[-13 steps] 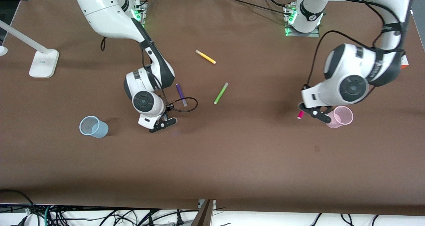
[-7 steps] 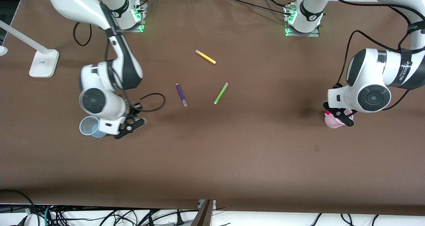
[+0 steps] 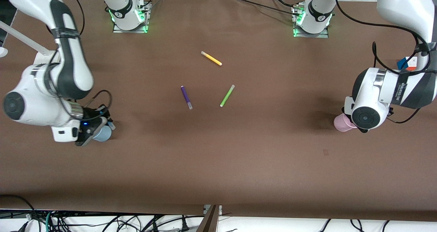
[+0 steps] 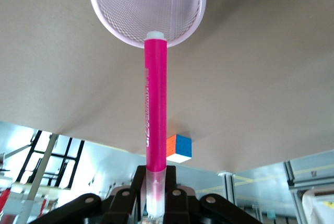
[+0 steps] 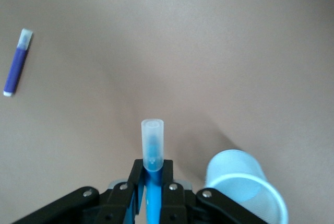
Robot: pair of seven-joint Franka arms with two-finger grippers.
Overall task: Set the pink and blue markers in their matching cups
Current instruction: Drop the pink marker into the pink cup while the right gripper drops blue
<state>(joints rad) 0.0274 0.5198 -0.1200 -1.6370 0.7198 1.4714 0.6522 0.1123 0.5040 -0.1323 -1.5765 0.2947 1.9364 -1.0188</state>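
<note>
Blue cup (image 3: 102, 133) stands at the right arm's end of the tabletop (image 3: 218, 163), with the right pincer (image 5: 152, 182) low beside it, clamped on the blue marker (image 5: 152, 151), pale cap outward. That marker is not yet over the mouth; the next move likely calls for shifting across the rim, then letting go. Purple (image 3: 186, 97), green (image 3: 227, 95) and yellow (image 3: 211, 58) pens lie mid-table. At the left arm's end, the left pincer (image 4: 155, 203) grips the pink marker (image 4: 155, 114), its tip at the pink cup (image 4: 147, 7) rim, seemingly ready to drop. White print runs along its barrel, unreadable.
</note>
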